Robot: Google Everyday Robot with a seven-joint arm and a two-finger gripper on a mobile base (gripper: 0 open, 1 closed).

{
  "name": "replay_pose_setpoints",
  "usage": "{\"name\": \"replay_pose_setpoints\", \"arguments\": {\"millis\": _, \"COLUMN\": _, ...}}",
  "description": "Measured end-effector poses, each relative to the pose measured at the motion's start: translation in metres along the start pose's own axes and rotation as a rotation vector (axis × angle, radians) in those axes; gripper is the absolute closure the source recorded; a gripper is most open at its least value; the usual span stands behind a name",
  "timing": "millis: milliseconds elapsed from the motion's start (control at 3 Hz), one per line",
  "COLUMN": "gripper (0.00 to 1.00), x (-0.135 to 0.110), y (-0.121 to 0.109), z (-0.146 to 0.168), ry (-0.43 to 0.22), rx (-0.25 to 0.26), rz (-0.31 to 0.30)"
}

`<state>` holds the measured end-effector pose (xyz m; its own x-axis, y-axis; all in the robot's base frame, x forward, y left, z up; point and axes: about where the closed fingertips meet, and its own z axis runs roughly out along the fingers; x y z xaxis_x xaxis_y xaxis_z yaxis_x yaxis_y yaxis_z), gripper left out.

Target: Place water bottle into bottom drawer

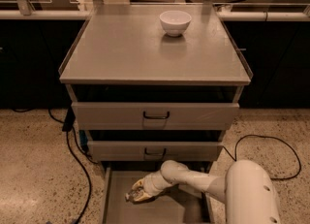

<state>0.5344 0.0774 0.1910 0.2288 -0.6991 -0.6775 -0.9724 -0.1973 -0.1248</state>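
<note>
Water bottle (132,196) sits low inside the open bottom drawer (120,212), gripper (141,191) fingers opening around it.

- There is only one camera. It sits high up in front of the grey cabinet (126,53) and looks forward and down at it.
- It is close, so the cabinet fills the middle of the picture. The white bowl (175,22) on its flat top is near the upper edge.
- The bottom drawer (110,203) lies at the low edge — part of it is cut off.
- The robot's white arm (252,194) shows big at the low right corner, nearest the camera. The gripper (139,192) is inside the bottom drawer, left of the middle.
- Desks (43,0) show far behind, along the top.
</note>
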Motion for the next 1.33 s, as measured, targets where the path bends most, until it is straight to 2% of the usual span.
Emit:
{"name": "replay_pose_setpoints", "arguments": {"millis": 333, "gripper": 0.4, "x": 0.0, "y": 0.0, "z": 0.0001, "ry": 0.0, "rx": 0.0, "rz": 0.0}}
{"name": "replay_pose_setpoints", "arguments": {"millis": 1000, "gripper": 0.0, "x": -0.0015, "y": 0.0012, "z": 0.004, "ry": -0.006, "rx": -0.008, "rz": -0.001}}
{"name": "replay_pose_setpoints", "arguments": {"millis": 1333, "gripper": 0.0, "x": -0.0015, "y": 0.0012, "z": 0.004, "ry": -0.006, "rx": -0.008, "rz": -0.001}}
